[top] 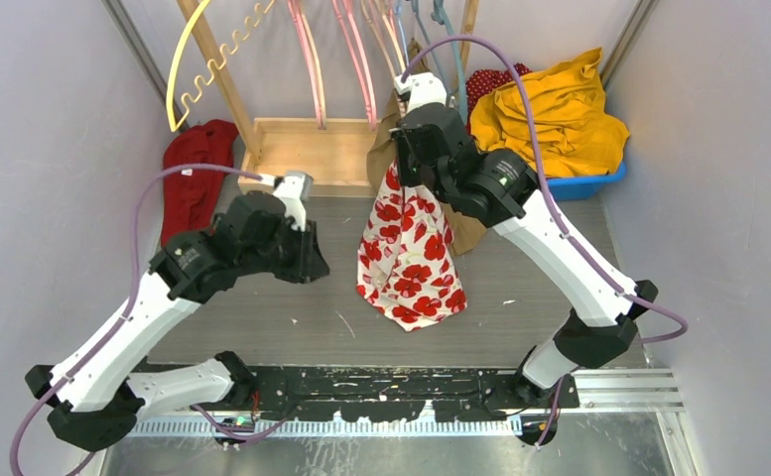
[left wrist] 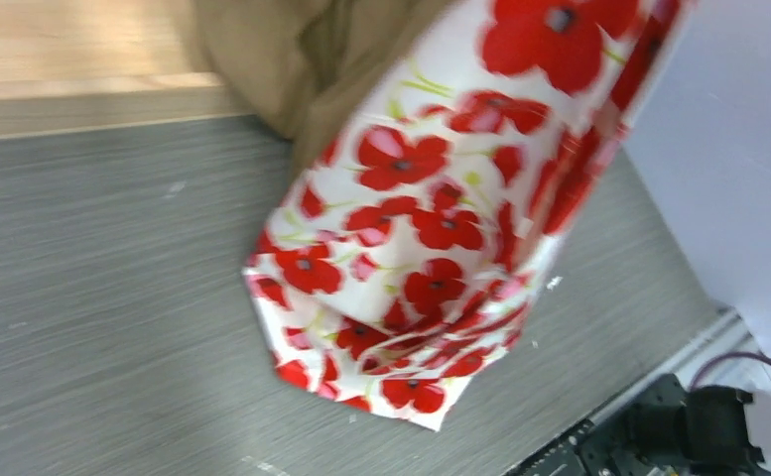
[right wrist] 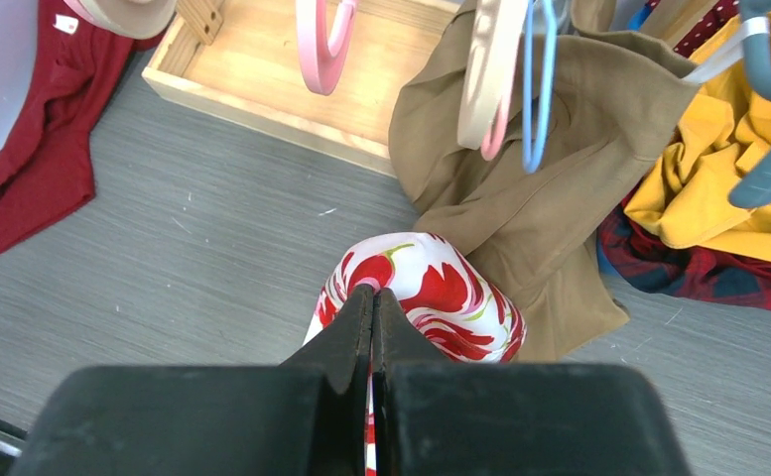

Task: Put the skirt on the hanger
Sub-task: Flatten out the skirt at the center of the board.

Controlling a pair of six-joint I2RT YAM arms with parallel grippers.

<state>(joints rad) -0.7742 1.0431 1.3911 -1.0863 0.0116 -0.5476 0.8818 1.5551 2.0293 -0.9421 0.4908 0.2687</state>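
Clearly the job is only partly done. The right gripper (right wrist: 372, 297) is clamped tight on a fold of the poppy-print skirt (top: 406, 263), holding it bunched and hanging over the grey table (top: 262, 317), its lower edge apparently brushing the surface. The skirt is on no hanger yet. The pink hanger (right wrist: 323, 40) and blue hanger (right wrist: 535, 89) dangle from the rack just beyond it, beside a tan garment (right wrist: 560, 149). The left gripper (top: 307, 260) sits just left of the skirt, apart from it. Its jaws are parted, though I cannot tell how far, since its own camera shows no fingers. By my reading, what is left is to find the waistband, spread it and fix it onto a hanger.
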